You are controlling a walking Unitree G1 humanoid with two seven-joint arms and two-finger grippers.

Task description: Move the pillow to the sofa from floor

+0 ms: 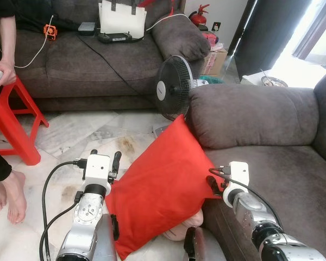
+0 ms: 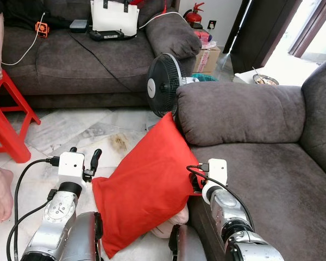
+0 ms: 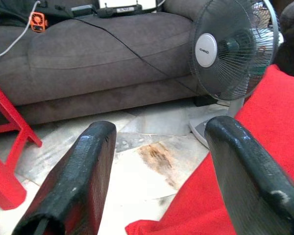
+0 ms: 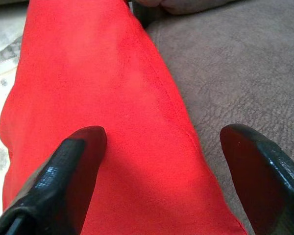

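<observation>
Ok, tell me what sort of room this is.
Most likely a home living room: grey sofas stand along two sides of a marble-tiled floor, with a standing fan between them and a red pillow leaning on the nearer sofa.

Fan (image 1: 173, 87) near sofa arm (image 1: 250, 111), seat (image 1: 282, 174) free.

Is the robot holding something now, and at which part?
The red pillow sits between both open grippers, left and right, at opposite edges; whether it is held cannot be told.
</observation>
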